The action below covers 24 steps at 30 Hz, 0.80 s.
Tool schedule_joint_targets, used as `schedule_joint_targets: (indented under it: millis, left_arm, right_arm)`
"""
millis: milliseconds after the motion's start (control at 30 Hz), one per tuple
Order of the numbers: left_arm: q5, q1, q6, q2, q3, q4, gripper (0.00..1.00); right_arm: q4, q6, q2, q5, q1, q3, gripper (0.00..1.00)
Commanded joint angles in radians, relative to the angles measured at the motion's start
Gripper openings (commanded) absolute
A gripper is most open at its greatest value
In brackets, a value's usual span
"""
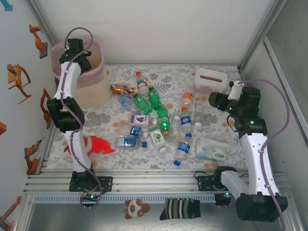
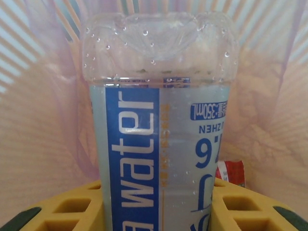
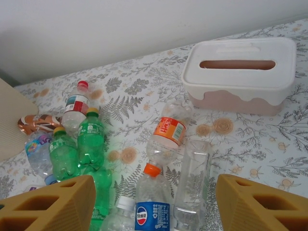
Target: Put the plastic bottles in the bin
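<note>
My left gripper (image 1: pixel 77 48) hangs over the pale pink-beige bin (image 1: pixel 96 72) at the back left. It is shut on a clear blue-label water bottle (image 2: pixel 159 120), whose base points down into the bin (image 2: pixel 38 154). Its yellow fingers (image 2: pixel 72 207) press both sides of the bottle. A red-labelled item (image 2: pixel 231 172) lies at the bin's bottom. My right gripper (image 3: pixel 154 202) is open above the table, over an orange-cap bottle (image 3: pixel 166 137), a blue-label bottle (image 3: pixel 152 209) and a clear label-less bottle (image 3: pixel 192 183). Green soda bottles (image 3: pixel 77 149) lie to the left. Several more bottles (image 1: pixel 159 120) are scattered mid-table.
A white tissue box with a pink base (image 1: pixel 210 80) stands at the back right. A flat wipes pack (image 1: pixel 211 150) lies at the front right, a red plush fish (image 1: pixel 98 144) at the front left. Purple- and green-labelled bottles lie among the other bottles.
</note>
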Motion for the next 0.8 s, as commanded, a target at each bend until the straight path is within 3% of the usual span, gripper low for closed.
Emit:
schedule_joint_targets:
  millis: [0,433,633,767]
  left_arm:
    - [0.028,0.006,-0.017,0.02,0.034,-0.063,0.43]
    - [0.083,0.035,-0.038,0.072,-0.014,-0.078,0.51]
    - [0.109,0.037,-0.037,0.058,-0.02,-0.076,0.67]
    - [0.12,0.037,-0.033,0.03,-0.02,-0.073,0.71]
  right_arm:
    - [0.041,0.01,0.005,0.006,0.008,-0.001,0.66]
    - [0.045,0.011,0.009,0.009,0.015,-0.006,0.66]
    - [0.048,0.014,0.014,0.013,0.019,-0.004,0.66]
    - [0.048,0.015,0.014,0.016,0.022,-0.001,0.66]
